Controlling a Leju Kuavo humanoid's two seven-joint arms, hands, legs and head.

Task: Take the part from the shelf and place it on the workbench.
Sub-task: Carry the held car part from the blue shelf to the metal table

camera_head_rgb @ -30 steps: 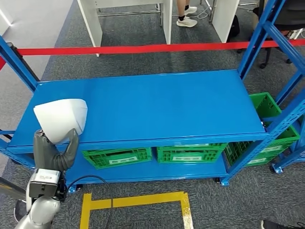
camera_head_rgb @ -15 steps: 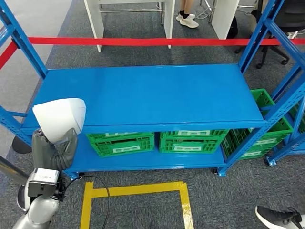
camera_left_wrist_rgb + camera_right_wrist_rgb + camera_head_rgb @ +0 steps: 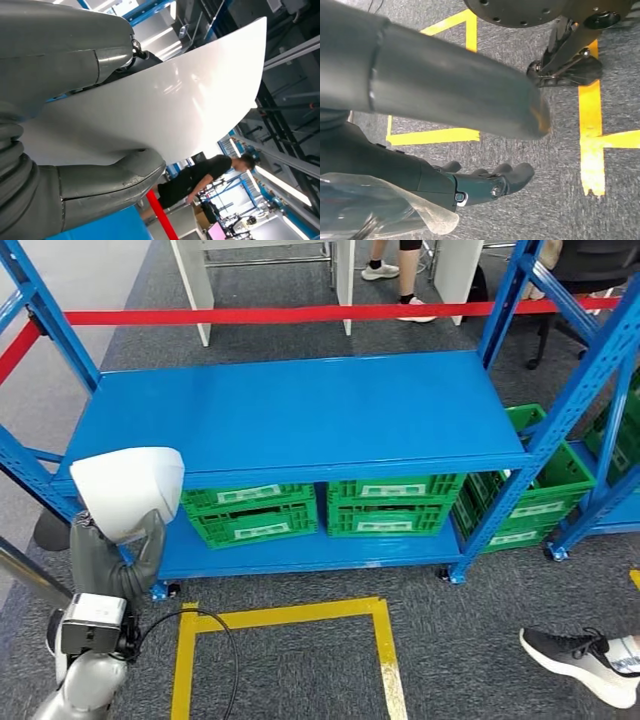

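The left robot hand (image 3: 113,560) holds the white part (image 3: 128,490) — a smooth, curved shell with a pointed side — lifted in front of the blue shelf (image 3: 302,415), at its left end. In the left wrist view the thick grey thumb (image 3: 113,180) presses under the part's glossy face (image 3: 170,100) while the darker fingers (image 3: 124,62) clamp it from the other side, so the part is gripped and off the shelf. The shelf's top deck is a flat blue sheet on slanted blue uprights. Under it, on the lower deck, stand green crates (image 3: 324,510) side by side, with more green crates (image 3: 540,490) off to the right, beyond the frame's upright. A red tape (image 3: 302,314) runs across behind the shelf, and past it are white furniture legs (image 3: 192,280) and a person's feet (image 3: 392,270). On the grey carpet in front lies a rectangle of yellow floor tape (image 3: 287,616), and a black-and-white shoe (image 3: 581,660) of another person reaches in at the lower right. The right robot hand (image 3: 486,182) hangs over the carpet and the yellow tape — its dark fingers stretched out, apart from the thumb (image 3: 456,107), holding nothing.
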